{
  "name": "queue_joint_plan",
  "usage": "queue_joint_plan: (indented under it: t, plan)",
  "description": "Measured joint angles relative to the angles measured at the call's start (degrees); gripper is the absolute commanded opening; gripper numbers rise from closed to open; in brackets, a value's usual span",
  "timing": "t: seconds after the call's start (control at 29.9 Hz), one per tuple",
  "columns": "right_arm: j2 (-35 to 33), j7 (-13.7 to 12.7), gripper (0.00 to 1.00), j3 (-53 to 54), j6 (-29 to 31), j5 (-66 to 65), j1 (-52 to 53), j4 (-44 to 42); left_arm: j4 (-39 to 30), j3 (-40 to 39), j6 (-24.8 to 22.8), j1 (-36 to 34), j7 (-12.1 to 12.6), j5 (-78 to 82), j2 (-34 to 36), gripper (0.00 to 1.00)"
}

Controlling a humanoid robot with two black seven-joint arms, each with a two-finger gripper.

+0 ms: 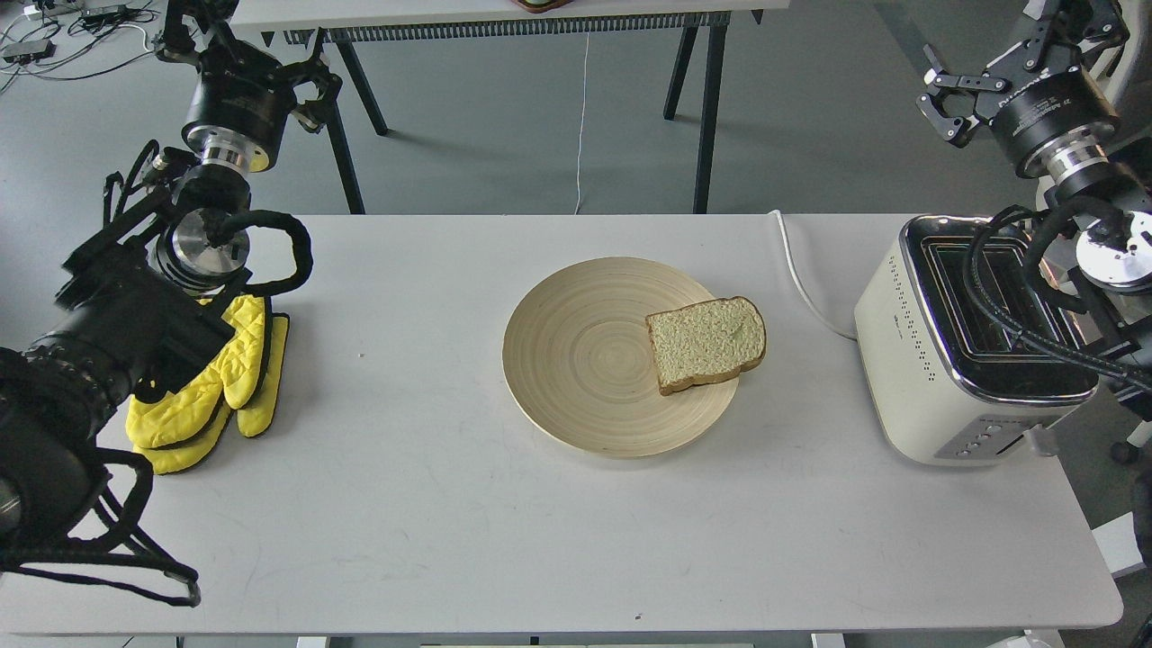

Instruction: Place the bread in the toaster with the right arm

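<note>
The bread lies flat on the right edge of the round wooden plate, its crust overhanging the rim on the side toward the toaster. The plate sits near the middle of the white worktop. The toaster stands at the worktop's right end, well apart from the plate, its chrome top and two slots facing up. Its white cord runs across the worktop between plate and toaster and off the far edge.

My right arm is raised behind and above the toaster. Its fingers point away and a little left, spread apart and holding nothing, in the air beyond the worktop's far edge and well away from the bread. Black cables from this arm loop down across the toaster's top, lying over the slots in this view.

My left arm comes in over the left end of the worktop, above a pair of yellow oven mitts that lie flat there. Its fingers are up beyond the far edge, dark against a table leg behind; they are spread apart.

Behind the worktop stands another table with black legs.
</note>
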Motion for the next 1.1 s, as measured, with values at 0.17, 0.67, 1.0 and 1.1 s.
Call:
queue_joint_plan:
  t: [0.17,0.67,1.0,1.1]
  plan:
    - [-3.7,0.0,1.00,-2.8,-1.5,-5.3,-0.2,7.0,0.0,-0.2,0.0,0.0,-0.1,0.0,-0.1,1.00]
    - [-8.7,-2.1,0.99,-16.1,-17.6,-48.2,-0.3,27.1,0.0,-0.3,0.0,0.0,-0.1,-0.2,0.0,1.00]
    - [-8.3,-4.1,0.96,-33.9,-19.2,-66.4,3.3,27.2,0.0,-0.3,0.0,0.0,-0.1,-0.2,0.0,1.00]
    - [-7.4,-3.9,0.88,-37.9,-19.2,-69.4,3.3,24.3,0.0,-0.3,0.0,0.0,-0.1,-0.2,0.0,1.00]
